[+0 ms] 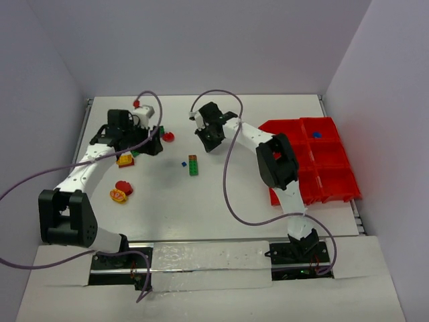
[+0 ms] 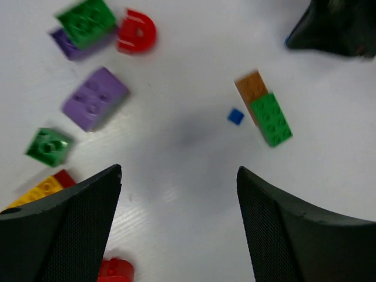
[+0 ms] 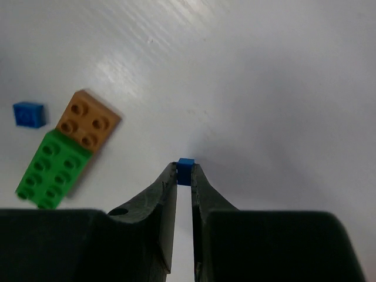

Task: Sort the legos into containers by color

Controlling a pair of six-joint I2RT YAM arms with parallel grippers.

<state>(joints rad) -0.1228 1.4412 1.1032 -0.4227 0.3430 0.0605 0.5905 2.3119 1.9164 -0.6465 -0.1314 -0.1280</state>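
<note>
Blue bit pinched, tray off to the right side.
Right jaws are closed on a tiny blue lego (image 3: 185, 167) at their very tips. The red tray (image 1: 335, 191) lies well apart on that arm's right, with one blue piece (image 1: 316, 134) already in a far compartment. Left jaws stand open over the purple brick (image 2: 94, 97) and its neighbours.

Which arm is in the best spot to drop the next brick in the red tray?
Right. The right gripper is shut on a tiny blue brick, and the red tray sits on that side. The left gripper is open, holding nothing, above loose bricks on the other side.
</note>
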